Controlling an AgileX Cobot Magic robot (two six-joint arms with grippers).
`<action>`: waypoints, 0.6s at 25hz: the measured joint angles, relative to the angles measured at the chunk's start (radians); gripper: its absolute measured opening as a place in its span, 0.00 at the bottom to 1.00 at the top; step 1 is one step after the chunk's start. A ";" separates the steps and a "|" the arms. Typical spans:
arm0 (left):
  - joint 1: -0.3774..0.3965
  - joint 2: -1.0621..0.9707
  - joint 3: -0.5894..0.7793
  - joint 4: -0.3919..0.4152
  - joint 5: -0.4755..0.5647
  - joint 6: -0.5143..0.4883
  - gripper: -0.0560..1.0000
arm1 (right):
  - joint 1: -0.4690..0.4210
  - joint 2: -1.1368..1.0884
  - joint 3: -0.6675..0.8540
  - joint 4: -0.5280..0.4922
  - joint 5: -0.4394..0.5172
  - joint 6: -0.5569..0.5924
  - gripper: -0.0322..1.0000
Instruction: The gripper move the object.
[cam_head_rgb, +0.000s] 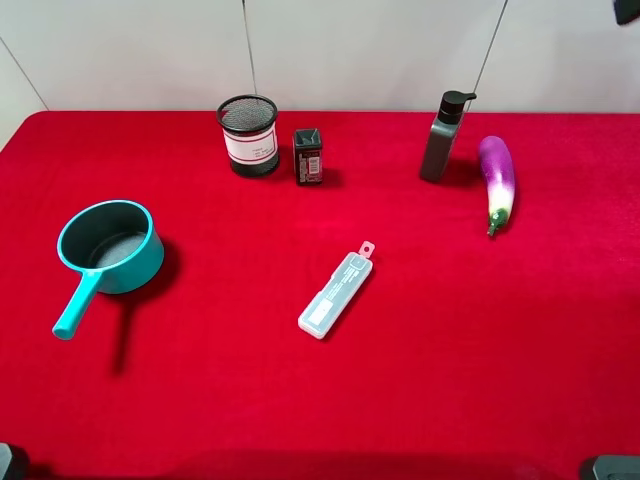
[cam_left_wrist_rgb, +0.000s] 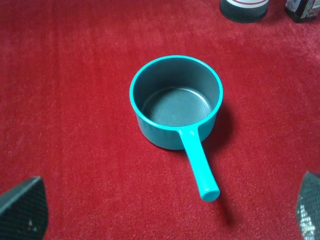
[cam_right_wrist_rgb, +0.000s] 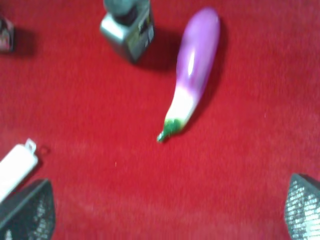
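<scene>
The purple eggplant (cam_head_rgb: 497, 180) lies on the red cloth at the back right, with its green stem pointing toward the front. It is just right of a grey pump bottle (cam_head_rgb: 442, 140). In the right wrist view the eggplant (cam_right_wrist_rgb: 192, 72) lies ahead of my right gripper (cam_right_wrist_rgb: 165, 207), which is open and empty, with only the fingertips (cam_right_wrist_rgb: 27, 210) showing. My left gripper (cam_left_wrist_rgb: 165, 210) is open and empty, and it is held short of a teal saucepan (cam_left_wrist_rgb: 175, 102). It is far from the eggplant.
The teal saucepan (cam_head_rgb: 108, 250) sits at the left. A black mesh cup (cam_head_rgb: 248, 135) and a small dark box (cam_head_rgb: 308, 156) stand at the back middle. A translucent white plastic case (cam_head_rgb: 337, 292) lies in the centre. The red cloth (cam_head_rgb: 200, 400) covers the table.
</scene>
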 joint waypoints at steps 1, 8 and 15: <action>0.000 0.000 0.000 0.000 0.000 0.000 0.98 | 0.000 -0.031 0.026 0.000 0.000 0.000 0.70; 0.000 0.000 0.000 0.000 0.000 0.000 0.98 | 0.000 -0.288 0.213 0.000 0.001 0.024 0.70; 0.000 0.000 0.000 0.000 0.000 0.000 0.98 | 0.000 -0.514 0.285 0.000 0.003 0.028 0.70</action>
